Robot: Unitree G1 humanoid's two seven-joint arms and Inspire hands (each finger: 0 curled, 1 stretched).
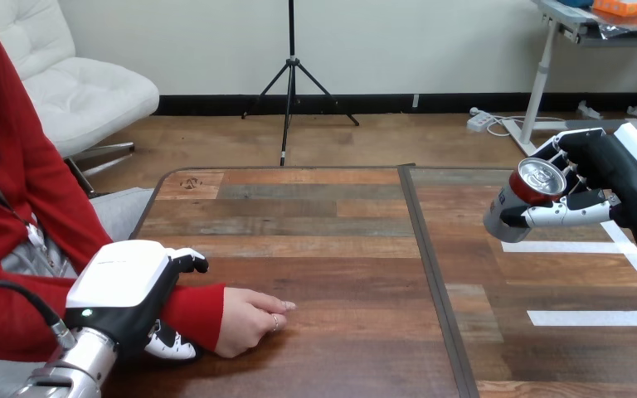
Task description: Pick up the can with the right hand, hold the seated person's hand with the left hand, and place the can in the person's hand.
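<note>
A red can with a silver top (537, 184) is tilted in the air above the table's right part, and my right hand (590, 178) is shut on it, fingers and thumb wrapped round its body. At the lower left my left hand (131, 292) lies over the person's red-sleeved wrist (189, 313), thumb and fingers curled round it. The person's hand (249, 318) rests knuckles-up on the wooden table (315, 249), its fingers loosely curled and pointing right. The can is well apart from that hand, far to its right and higher.
A dark seam (431, 274) runs down the table between its two halves. White tape lines (585, 317) mark the right half. The person's torso and arm take up the left edge.
</note>
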